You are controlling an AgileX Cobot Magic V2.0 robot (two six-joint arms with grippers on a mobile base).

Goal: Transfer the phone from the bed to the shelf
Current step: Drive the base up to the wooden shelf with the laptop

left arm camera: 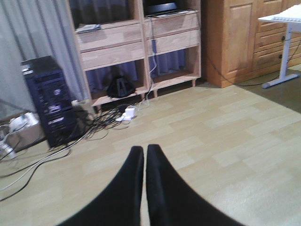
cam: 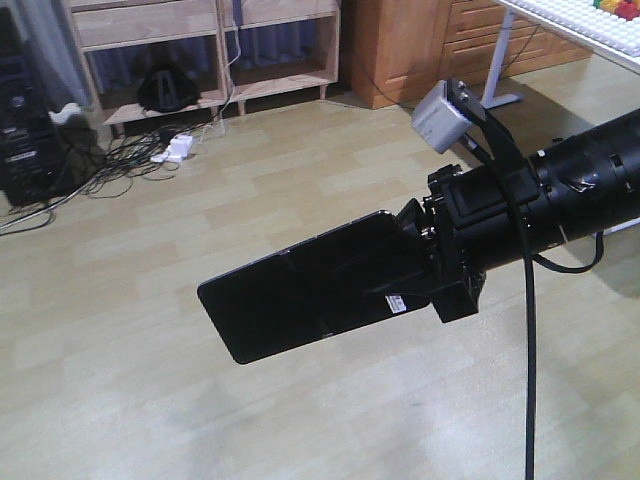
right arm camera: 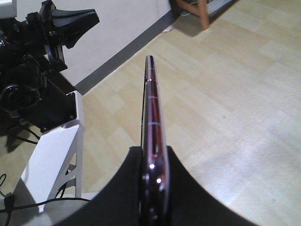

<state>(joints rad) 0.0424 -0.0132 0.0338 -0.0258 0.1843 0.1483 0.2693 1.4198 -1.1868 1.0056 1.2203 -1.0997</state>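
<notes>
Left gripper [left arm camera: 144,149]: fingers pressed together, holding nothing. Shelf [cam: 150,25]: well apart from both arms, at the far edge of the floor [cam: 150,400]. Its lower left bay holds a dark object [left arm camera: 120,86], and an upper board carries a flat dark item [left arm camera: 162,7]. Phone [cam: 300,290]: clamped by one end in the right gripper [cam: 432,270], in mid-air above the floor. Bed not in view. Judged step: carrying. The next move calls for closing on the shelf and choosing a bare board.

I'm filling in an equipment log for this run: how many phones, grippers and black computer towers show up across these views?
phone: 1
grippers: 2, the right gripper and the left gripper
computer tower: 1
total: 4
</notes>
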